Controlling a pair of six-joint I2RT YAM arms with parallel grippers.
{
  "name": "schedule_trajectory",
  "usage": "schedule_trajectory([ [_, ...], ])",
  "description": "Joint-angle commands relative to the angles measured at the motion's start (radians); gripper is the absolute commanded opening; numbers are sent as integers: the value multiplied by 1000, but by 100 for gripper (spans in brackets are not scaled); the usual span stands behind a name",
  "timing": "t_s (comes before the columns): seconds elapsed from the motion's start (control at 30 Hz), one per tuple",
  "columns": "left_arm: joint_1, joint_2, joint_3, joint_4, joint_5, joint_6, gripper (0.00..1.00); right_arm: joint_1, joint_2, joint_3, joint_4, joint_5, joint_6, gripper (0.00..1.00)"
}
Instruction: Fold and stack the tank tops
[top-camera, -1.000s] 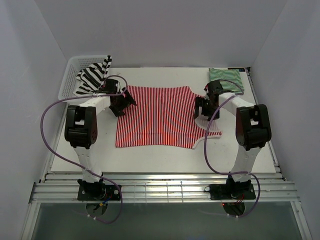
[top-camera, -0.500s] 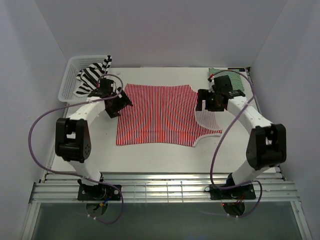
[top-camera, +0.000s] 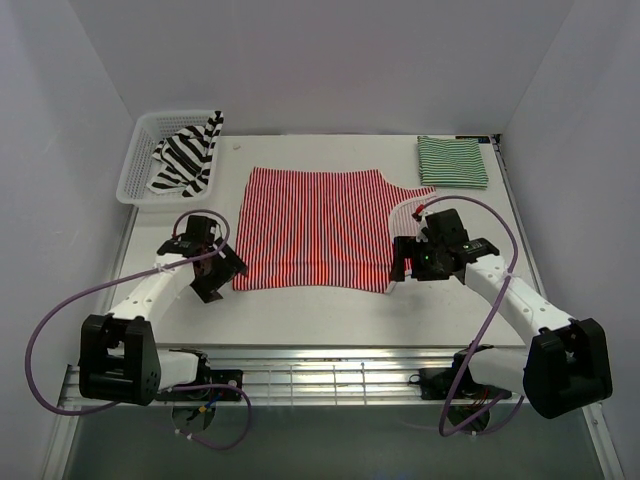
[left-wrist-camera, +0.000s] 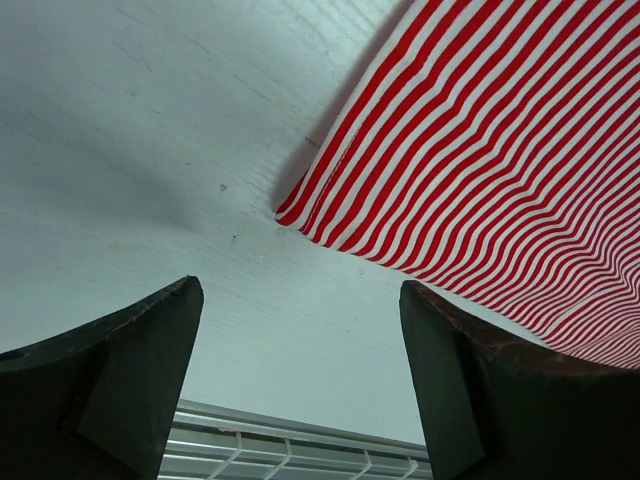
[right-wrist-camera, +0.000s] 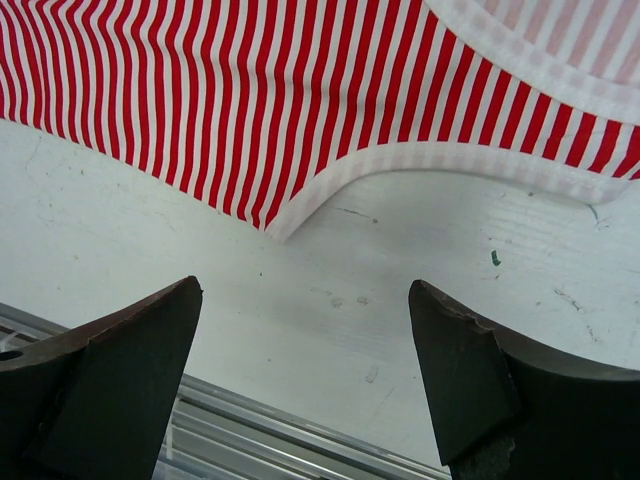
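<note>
At far right the green tank top (top-camera: 452, 161) lies folded; red tank top (top-camera: 315, 230) flat (black tank top (top-camera: 185, 155) in basket (top-camera: 135, 170)); my left gripper (left-wrist-camera: 298, 290), right gripper (right-wrist-camera: 300, 288) gape empty.

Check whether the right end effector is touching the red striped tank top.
Apart. Right wrist view shows bare table between the right end effector and the red tank top.

Fixed overhead view looks down on whole table (top-camera: 330, 310); both wrist views face down close, sharing red-and-white tank top (top-camera: 315, 230) near edge.
</note>
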Motion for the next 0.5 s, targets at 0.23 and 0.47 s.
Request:
schedule_trajectory([
  [0.23, 4, 95, -48, 53, -54, -44, 75, 9, -12, -13, 23, -15, 39, 90],
  [0.47, 4, 166, -46, 87, -55, -54, 57, 10, 7, -11, 29, -26, 44, 90],
])
